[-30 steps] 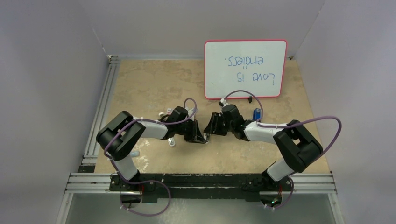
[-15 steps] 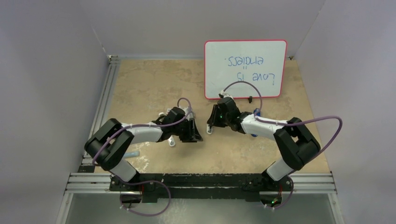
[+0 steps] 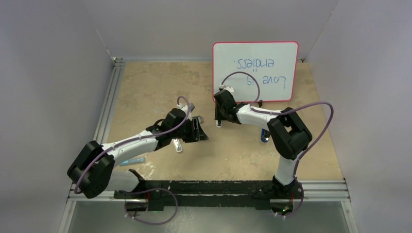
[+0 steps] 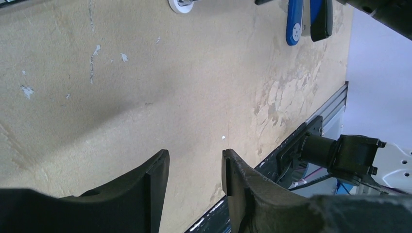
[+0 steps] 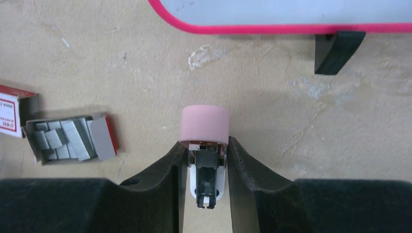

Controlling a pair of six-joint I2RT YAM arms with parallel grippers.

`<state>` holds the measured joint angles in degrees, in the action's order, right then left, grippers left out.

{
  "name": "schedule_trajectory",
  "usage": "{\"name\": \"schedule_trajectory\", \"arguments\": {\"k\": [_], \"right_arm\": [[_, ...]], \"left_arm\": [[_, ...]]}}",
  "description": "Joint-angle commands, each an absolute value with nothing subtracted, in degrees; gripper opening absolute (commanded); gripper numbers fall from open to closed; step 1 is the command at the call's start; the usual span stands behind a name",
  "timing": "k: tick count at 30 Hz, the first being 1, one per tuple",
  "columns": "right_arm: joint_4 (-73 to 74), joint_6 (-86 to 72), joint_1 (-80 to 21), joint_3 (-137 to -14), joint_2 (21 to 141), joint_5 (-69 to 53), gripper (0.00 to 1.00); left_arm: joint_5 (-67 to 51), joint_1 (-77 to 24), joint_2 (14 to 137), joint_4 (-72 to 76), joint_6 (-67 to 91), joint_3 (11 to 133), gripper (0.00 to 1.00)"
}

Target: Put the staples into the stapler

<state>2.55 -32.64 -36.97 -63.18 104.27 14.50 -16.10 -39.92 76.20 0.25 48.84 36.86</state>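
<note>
A thing, blue on top and black beneath, lies at the far edge of the left wrist view and shows as a blue sliver behind my right arm's elbow. The staples are grey strips lying in an open tray beside a red-and-white box. My right gripper is shut on the small pink-capped stapler with a white base, held just above the table in front of the whiteboard. My left gripper is open over bare table with nothing between its fingers.
A pink-framed whiteboard stands at the back right on black feet. A white oblong bar lies under my left arm, and a pale blue item lies near the front left. Metal rails run along the left and near edges.
The two grippers met at the table's middle and have parted. My left gripper opened and drew back to the left. My right gripper narrowed on the pink-capped stapler and moved toward the whiteboard.
</note>
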Motion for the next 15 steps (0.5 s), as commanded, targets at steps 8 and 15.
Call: {"name": "schedule_trajectory", "arguments": {"k": [8,15], "right_arm": [[4.5,-29.6,-36.9,-67.8,108.2,17.8,0.42],[4.9,-30.5,-37.0,-66.7,104.3,14.7,0.54]], "left_arm": [[-12.8,-40.0,72.8,-2.9,46.5,39.2,0.45],[-12.8,-40.0,73.2,-3.1,46.3,39.5,0.45]]}}
